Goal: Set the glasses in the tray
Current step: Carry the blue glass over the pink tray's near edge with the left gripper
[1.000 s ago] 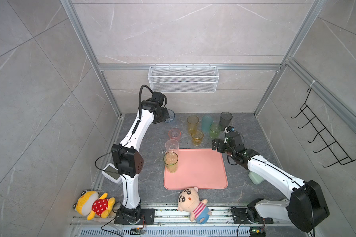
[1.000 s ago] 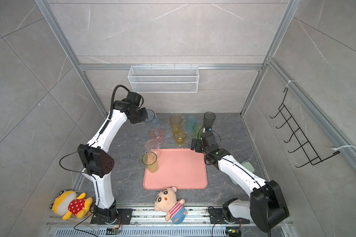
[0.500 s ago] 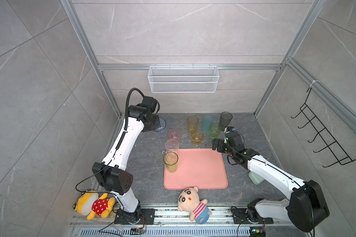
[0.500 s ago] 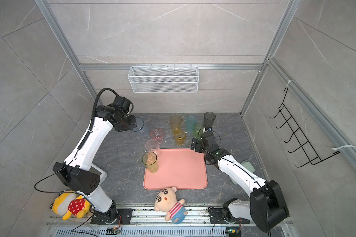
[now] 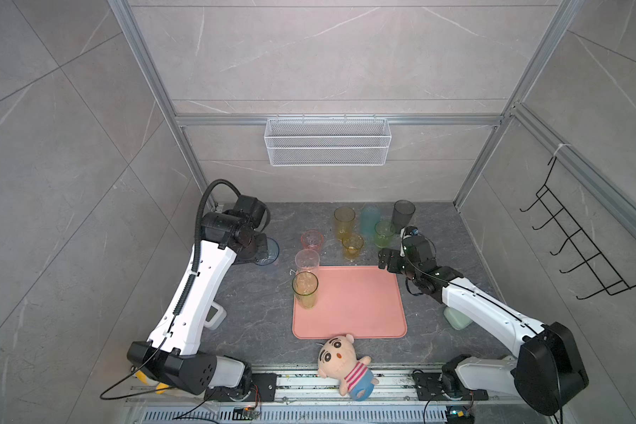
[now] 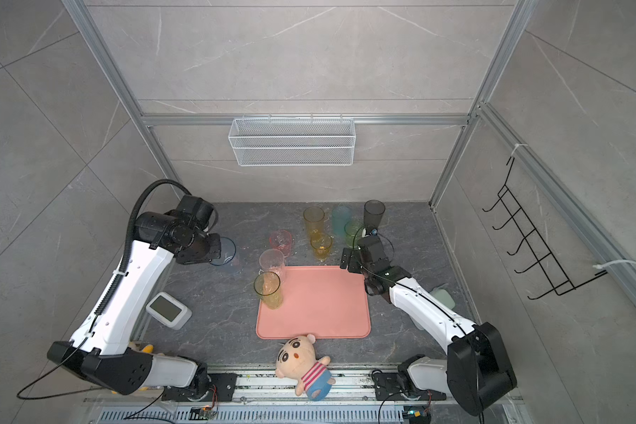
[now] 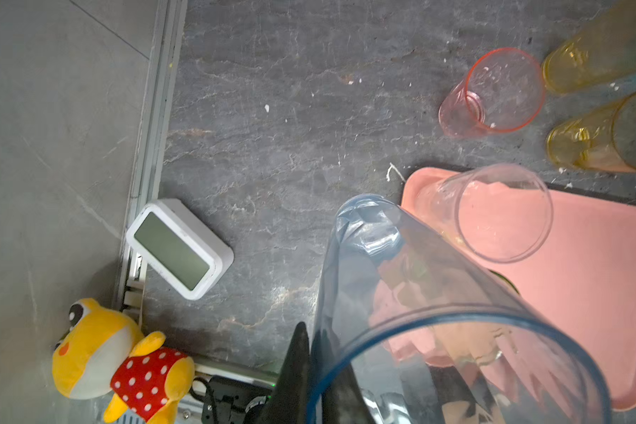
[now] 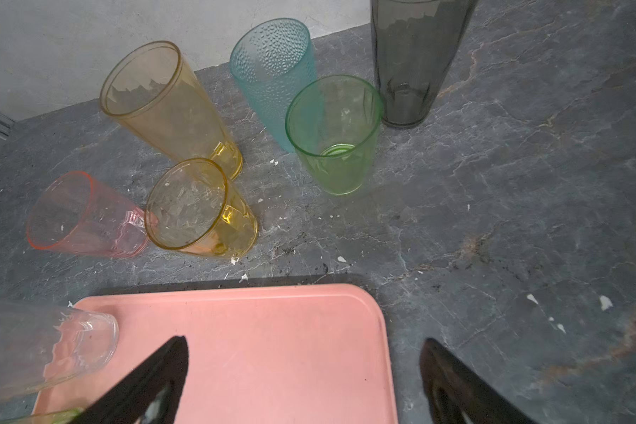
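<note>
Blue tumbler [image 7: 419, 293] pinched at the rim by the left hand [image 5: 263, 250], just left of the salmon tray [image 5: 357, 315]; right hand [image 8: 305, 378] spread, empty, at its far corner. Two tumblers [image 5: 305, 290] apparently placed; six tumblers [image 8: 333, 139] wait on the desk [image 5: 257, 330]

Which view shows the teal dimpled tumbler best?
The right wrist view: the teal dimpled tumbler stands upright, close and sharp, its texture plain, partly covered by the green tumbler. Both top views show it as a small pale blur. The left wrist view catches at most a sliver.
</note>
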